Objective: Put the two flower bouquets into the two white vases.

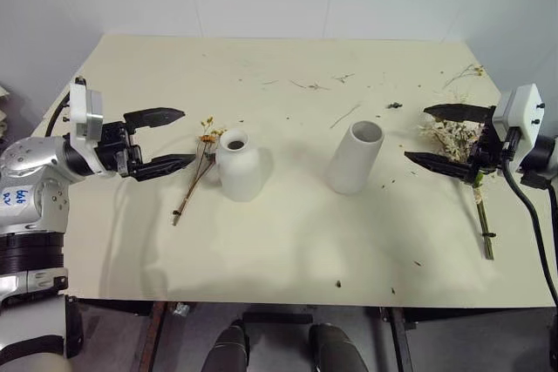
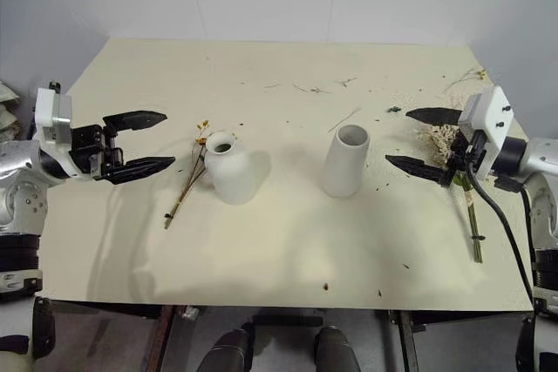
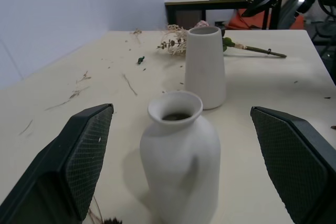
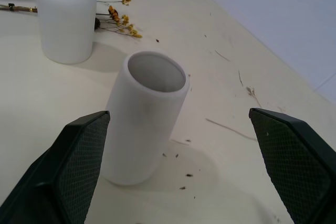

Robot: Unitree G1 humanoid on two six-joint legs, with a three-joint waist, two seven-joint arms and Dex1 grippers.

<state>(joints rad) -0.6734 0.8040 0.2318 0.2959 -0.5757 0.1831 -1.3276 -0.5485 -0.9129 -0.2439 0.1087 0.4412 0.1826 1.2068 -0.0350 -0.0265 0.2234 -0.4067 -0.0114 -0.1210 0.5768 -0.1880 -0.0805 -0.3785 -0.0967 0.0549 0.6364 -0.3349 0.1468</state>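
Bouquets both flat on the cream tabletop, neither yet in a vase. Sparse bunch of thin brown stems with tiny orange-yellow blooms just beyond the tips of the left gripper, between those tips and the short round-shouldered matte white vase with a narrow neck, close against the vase's side. Bigger bushy bunch of white sprigs, green leaves and a long green stem under and behind the right gripper, blooms partly hidden by its black fingers, stem trailing back toward the table's near edge.

Left gripper held level above the table, black fingers spread wide, nothing between them; short vase straight ahead of the gap in the left wrist view, taller plain wide-mouthed white cylinder vase further along the same line. Right gripper likewise level, fingers spread wide and empty; cylinder vase straight ahead of that gap in the right wrist view, short vase and orange-yellow blooms past it. Both vases upright, apart from each other, between the two sets of fingertips and touched by neither.

Loose twigs and dried bits scattered over the far half of the table, well beyond both grippers.
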